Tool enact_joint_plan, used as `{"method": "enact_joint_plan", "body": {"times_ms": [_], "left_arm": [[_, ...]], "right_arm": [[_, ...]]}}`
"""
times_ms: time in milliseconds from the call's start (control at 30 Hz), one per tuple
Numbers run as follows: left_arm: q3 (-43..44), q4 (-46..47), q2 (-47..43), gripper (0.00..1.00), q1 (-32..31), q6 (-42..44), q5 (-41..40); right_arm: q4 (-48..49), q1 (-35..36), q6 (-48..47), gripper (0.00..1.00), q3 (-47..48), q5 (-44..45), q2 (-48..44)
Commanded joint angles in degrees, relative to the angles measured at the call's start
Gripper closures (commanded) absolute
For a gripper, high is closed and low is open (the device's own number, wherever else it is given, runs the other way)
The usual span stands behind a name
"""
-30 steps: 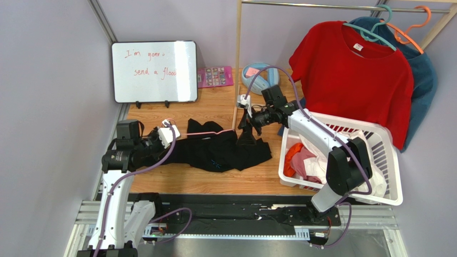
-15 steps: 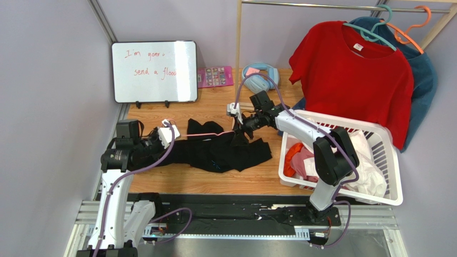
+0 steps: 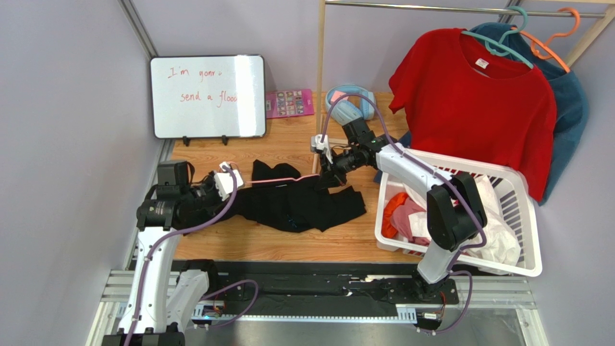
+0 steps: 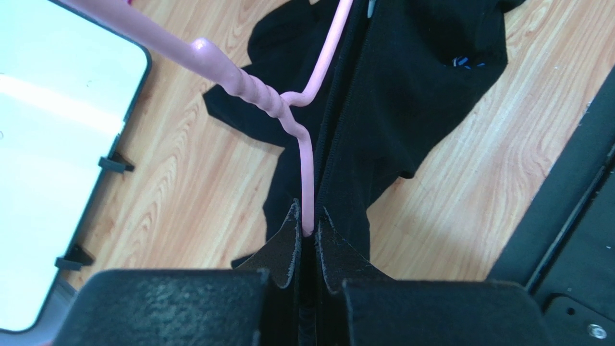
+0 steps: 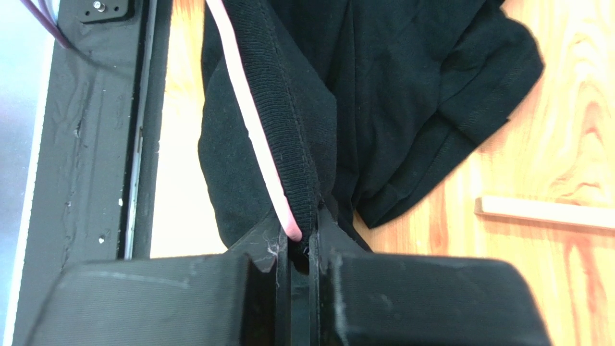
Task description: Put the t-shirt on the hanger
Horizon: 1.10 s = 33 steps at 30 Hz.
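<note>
Pinching the hanger [image 4: 307, 166] in the left gripper [image 4: 307, 225], fingertips closed on its pink wire. Seeing that wire run straight out from the tips, then kink into a twisted neck. Finding the t-shirt [image 4: 404, 86] just right of the wire and beyond the tips, black, spread on the wooden table [image 4: 180, 180]. Clamping the right gripper [image 5: 297, 232] shut on the shirt's ribbed edge, with the hanger's wire ending against the tips, just left of that edge. Leaving loose black cloth fanned out past those fingers.
</note>
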Motion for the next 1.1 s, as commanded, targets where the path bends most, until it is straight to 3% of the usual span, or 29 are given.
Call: {"method": "enact_joint_plan", "body": {"times_ms": [0,200,433,567,633,767,800,1000,1067], "left_arm": [[-0.3,1.7,1.1,1.0,1.7,7.8,-6.6],[0.8,2.1,4.0,1.0,1.8,11.1,-9.3],[2.6,-0.1,4.9,1.0,1.7,9.5,-7.6],[3.1,-1.7,4.9,1.0,1.8,7.4,-4.5],[2.8,-1.7,5.0,1.0,1.6,5.6,-2.6],[2.0,-1.1,6.4,1.0,1.6,4.0,-3.2],[1.9,-0.9,6.7,1.0,1.7,4.0,-3.3],[1.6,0.4,7.2,1.0,1.7,3.3,-3.2],[1.4,0.7,7.7,1.0,1.7,3.3,-3.2]], "right_arm": [[-8.4,-5.5,-5.3,1.0,3.0,3.0,-3.7],[-13.6,-6.4,-8.3,1.0,4.3,3.0,-4.6],[-12.3,-6.4,-6.5,1.0,2.4,2.5,-4.0],[-8.0,-5.9,-0.4,1.0,0.7,1.6,-3.6],[-1.2,-5.2,6.7,0.98,-1.1,2.6,-3.4],[5.3,-3.7,14.1,0.84,-0.9,4.3,-0.7],[5.8,-3.6,15.8,0.73,-0.5,4.0,-0.1],[6.3,-3.6,16.1,0.42,-1.1,3.8,1.3],[6.7,-3.6,16.6,0.37,-2.1,3.2,1.2]]}}
